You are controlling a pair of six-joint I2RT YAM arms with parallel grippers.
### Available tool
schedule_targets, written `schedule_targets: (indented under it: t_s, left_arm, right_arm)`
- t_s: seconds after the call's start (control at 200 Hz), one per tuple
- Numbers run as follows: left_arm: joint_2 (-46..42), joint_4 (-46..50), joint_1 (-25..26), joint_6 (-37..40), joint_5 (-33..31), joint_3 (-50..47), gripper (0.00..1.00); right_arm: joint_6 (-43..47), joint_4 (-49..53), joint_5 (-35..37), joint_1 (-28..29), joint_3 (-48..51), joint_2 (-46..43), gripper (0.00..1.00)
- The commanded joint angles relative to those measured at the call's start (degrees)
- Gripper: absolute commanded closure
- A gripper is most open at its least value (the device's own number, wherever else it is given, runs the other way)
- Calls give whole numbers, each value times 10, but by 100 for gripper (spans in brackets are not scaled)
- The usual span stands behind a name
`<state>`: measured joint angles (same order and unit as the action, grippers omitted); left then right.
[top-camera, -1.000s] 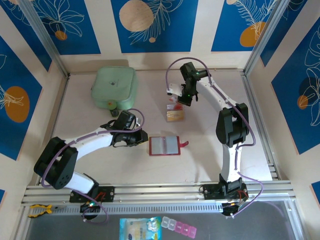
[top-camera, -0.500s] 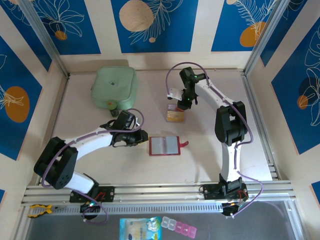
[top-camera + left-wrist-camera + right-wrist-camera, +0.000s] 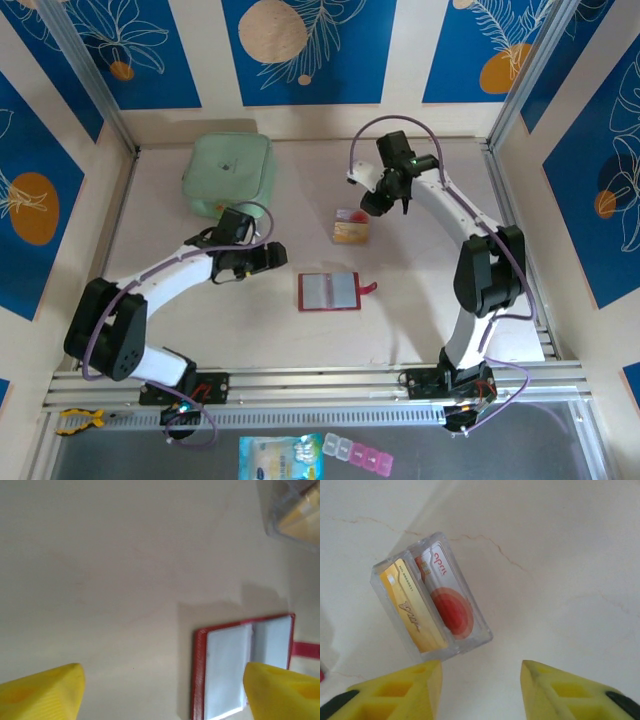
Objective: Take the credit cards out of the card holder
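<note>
Red, flat and folded open, the card holder [image 3: 328, 291] lies in the middle of the table [image 3: 400, 320], its pale grey pockets looking empty. The credit cards [image 3: 432, 600] sit side by side in a clear plastic piece [image 3: 479, 630] just beyond it. The left gripper [image 3: 162, 695] has its fingers spread wide with nothing between them, one fingertip near the holder's edge; a low sideways move would probably drag the wallet or flip it shut. The right gripper [image 3: 480, 690], fingers parted and empty, hangs just beside the clear piece, so a careless sweep could knock it and spill the cards. A mint-green case [image 3: 228, 175] sits well apart at the back left, blocking nothing.
</note>
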<state>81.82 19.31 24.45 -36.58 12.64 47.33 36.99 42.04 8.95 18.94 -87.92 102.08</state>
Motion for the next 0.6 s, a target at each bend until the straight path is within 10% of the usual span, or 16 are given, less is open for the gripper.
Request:
schedule_targets:
  t_s: [0.0,0.095,0.595]
  left_arm:
    - [-19,43,-26,52,-75,14,0]
    - [-24,57,-43,74,-118,16,0]
    - [-79,-19,-77,189,-423,-55,0]
  right_arm:
    - [-98,-58,19,-5,62,-44,35]
    - [-147,-92,23,-15,114,-77,0]
    - [-383,-355,27,-109,389,-163,1]
